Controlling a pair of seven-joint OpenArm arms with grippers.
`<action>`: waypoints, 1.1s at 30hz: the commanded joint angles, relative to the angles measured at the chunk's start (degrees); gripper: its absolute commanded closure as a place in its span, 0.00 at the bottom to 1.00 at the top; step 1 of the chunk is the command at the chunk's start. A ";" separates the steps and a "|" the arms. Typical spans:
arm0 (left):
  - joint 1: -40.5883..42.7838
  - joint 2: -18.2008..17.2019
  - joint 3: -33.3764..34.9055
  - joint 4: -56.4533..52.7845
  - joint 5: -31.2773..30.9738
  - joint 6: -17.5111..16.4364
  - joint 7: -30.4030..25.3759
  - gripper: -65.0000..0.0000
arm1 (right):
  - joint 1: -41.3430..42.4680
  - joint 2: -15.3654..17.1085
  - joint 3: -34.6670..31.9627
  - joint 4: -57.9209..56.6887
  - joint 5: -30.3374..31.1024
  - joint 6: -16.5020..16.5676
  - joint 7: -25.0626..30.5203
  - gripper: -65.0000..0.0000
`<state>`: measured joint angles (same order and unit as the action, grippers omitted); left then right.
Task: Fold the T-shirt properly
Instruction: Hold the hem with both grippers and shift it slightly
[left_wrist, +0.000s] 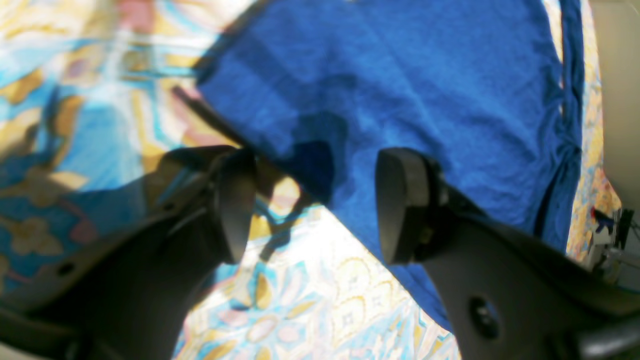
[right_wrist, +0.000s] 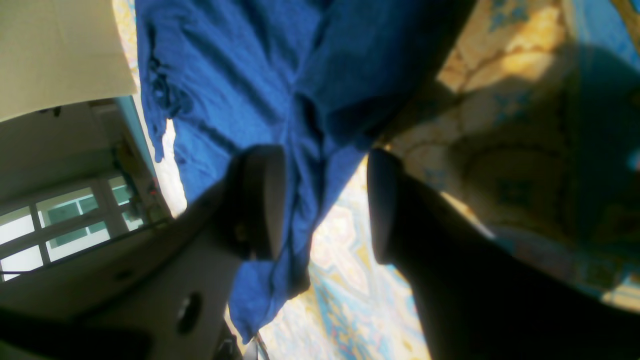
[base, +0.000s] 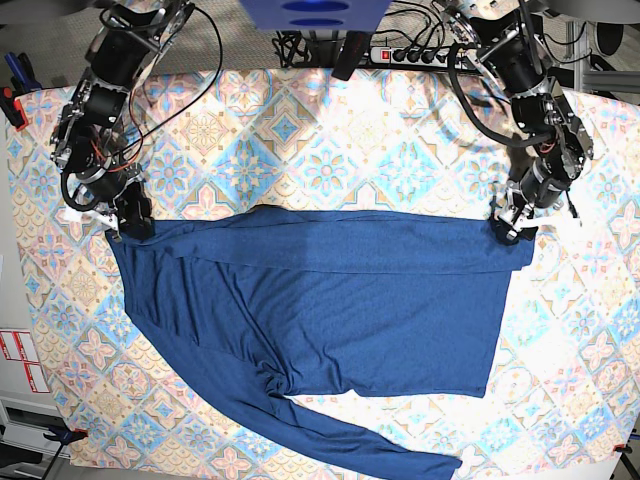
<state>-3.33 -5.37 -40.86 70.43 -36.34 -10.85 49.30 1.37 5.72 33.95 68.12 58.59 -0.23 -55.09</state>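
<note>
Showing, left wrist view: left gripper (left_wrist: 312, 205) spread, holding nothing, above the T-shirt (left_wrist: 415, 100) edge on the patterned cloth (left_wrist: 310, 305). Right wrist view: right gripper (right_wrist: 325, 205) spread, shirt fabric between its fingers (right_wrist: 260, 200), apparently not gripped. Base view: shirt (base: 330, 300) flat mid-table, top edge folded over, grippers at its two upper corners

Both arms reach down, left claw (left_wrist: 314, 205) and right claw (right_wrist: 325, 202) part open.
</note>
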 joint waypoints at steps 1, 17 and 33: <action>-1.02 0.05 0.11 0.91 -0.89 -0.62 -0.55 0.43 | 0.79 0.75 0.02 0.67 1.06 0.54 0.19 0.59; -3.66 1.28 0.11 -5.25 -0.28 -0.53 -4.16 0.44 | 0.79 0.75 0.02 0.67 1.06 0.54 0.19 0.59; -1.11 1.37 0.11 -4.98 -0.89 -0.88 -0.99 0.44 | 0.61 0.57 0.02 1.20 1.06 0.54 0.19 0.60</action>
<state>-4.43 -3.68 -40.86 65.06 -38.61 -12.56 47.16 1.08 5.61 33.91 68.20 58.54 -0.25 -55.07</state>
